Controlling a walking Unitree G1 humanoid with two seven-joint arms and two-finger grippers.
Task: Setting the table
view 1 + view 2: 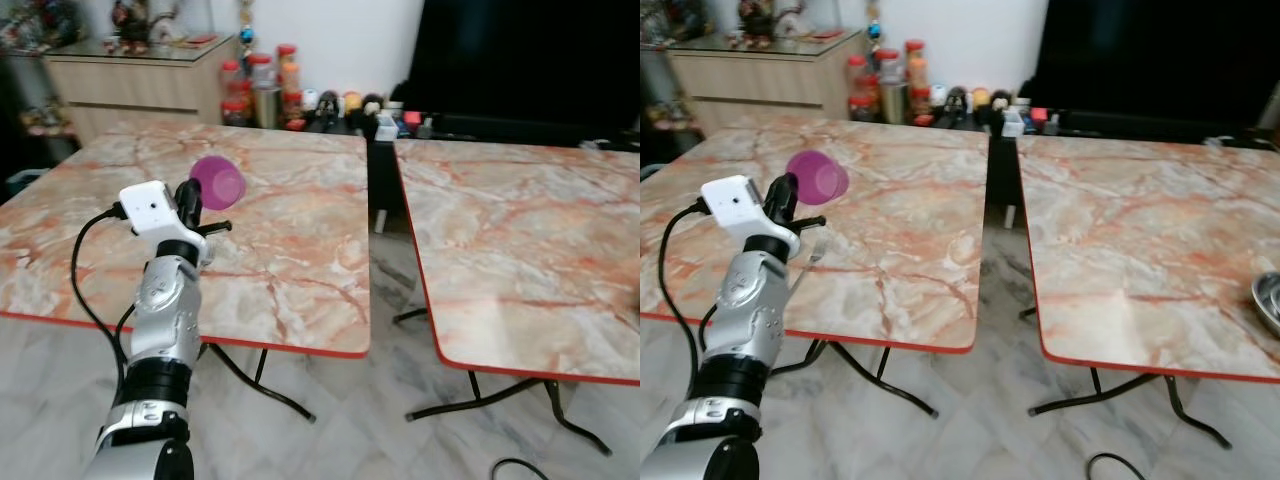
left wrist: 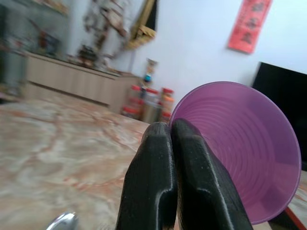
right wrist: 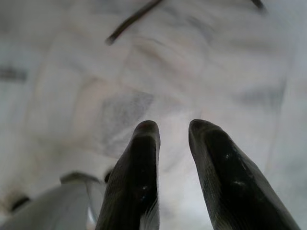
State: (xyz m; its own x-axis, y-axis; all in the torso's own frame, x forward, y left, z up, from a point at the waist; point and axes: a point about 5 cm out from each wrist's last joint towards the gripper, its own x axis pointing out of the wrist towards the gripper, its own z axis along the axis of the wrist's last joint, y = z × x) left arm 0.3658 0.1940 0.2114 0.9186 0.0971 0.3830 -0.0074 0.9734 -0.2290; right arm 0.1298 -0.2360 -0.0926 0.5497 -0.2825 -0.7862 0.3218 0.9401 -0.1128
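Note:
My left gripper (image 1: 192, 196) is raised over the left marble table (image 1: 290, 230) and is shut on the rim of a purple plastic cup (image 1: 219, 181). The cup is tipped on its side, and its ribbed inside (image 2: 244, 153) faces the left wrist camera beside the two closed fingers (image 2: 158, 163). A metal utensil (image 1: 817, 247) lies on the table just below that hand. My right gripper (image 3: 173, 127) hangs over the pale marble floor with a gap between its fingers and nothing in them.
A second marble table (image 1: 520, 240) stands to the right across a narrow gap, with a metal bowl (image 1: 1268, 300) at its right edge. Jars and bottles (image 1: 262, 85) and a sideboard (image 1: 140, 80) line the back wall. A dark TV (image 1: 530, 60) is at the back right.

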